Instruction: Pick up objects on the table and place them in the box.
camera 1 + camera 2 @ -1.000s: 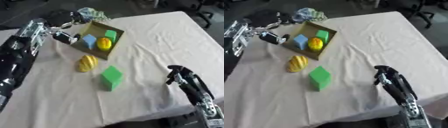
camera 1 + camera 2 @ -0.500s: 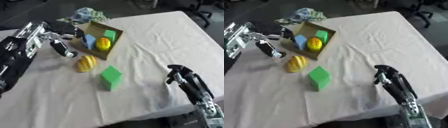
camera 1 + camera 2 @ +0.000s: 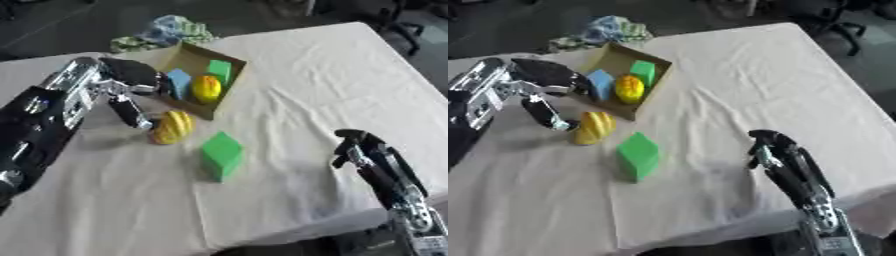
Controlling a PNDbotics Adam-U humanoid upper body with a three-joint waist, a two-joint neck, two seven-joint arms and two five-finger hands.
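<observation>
A yellow ridged fruit-like object (image 3: 172, 127) lies on the white cloth in front of the cardboard box (image 3: 186, 53). A green cube (image 3: 221, 154) stands a little nearer to me. Inside the box lie a blue block (image 3: 179, 82), a second yellow object (image 3: 206, 89) and a green block (image 3: 220, 70). My left hand (image 3: 129, 75) hovers left of the box, open, and one of its fingers (image 3: 129, 111) reaches down beside the yellow object's left side. It holds nothing. My right hand (image 3: 357, 148) rests open at the lower right, away from all objects.
A crumpled blue-green cloth (image 3: 166, 32) lies behind the box at the table's far edge. The wrinkled tablecloth (image 3: 306, 85) spreads to the right. A dark chair (image 3: 398, 20) stands beyond the far right corner.
My left hand has come down from beside the box's far left corner toward the yellow object on the table. The right hand has not moved.
</observation>
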